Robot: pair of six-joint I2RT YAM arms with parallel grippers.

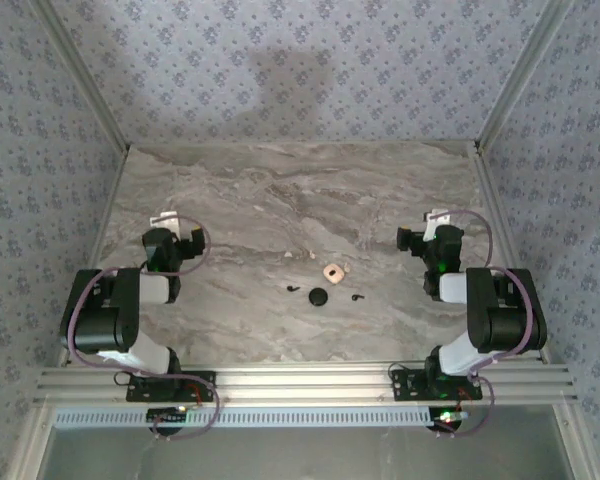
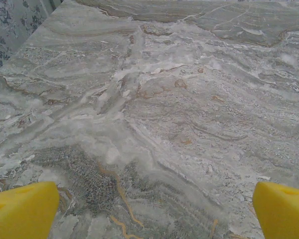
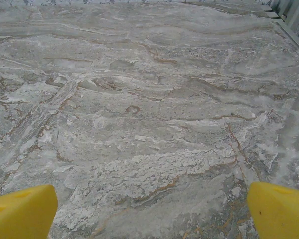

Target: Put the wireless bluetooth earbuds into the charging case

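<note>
Two tiny black earbuds lie on the marble table: one (image 1: pixel 293 289) left of a round black puck (image 1: pixel 319 296), which looks like the charging case, and the other (image 1: pixel 357 296) right of it. My left gripper (image 1: pixel 166 226) hovers well to the left of them, and my right gripper (image 1: pixel 435 222) well to the right. Both are open. In the left wrist view the left gripper (image 2: pixel 154 211) has yellow fingertips (image 2: pixel 22 211) spread wide over bare marble. The right gripper (image 3: pixel 152 211) shows the same, its fingertips (image 3: pixel 279 209) far apart with nothing between them.
A small peach-coloured piece (image 1: pixel 331 271) sits just behind the puck, with small pale bits (image 1: pixel 288 257) further back left. Metal rails frame the table (image 1: pixel 280 190) on the left, right and near sides, and patterned walls surround it.
</note>
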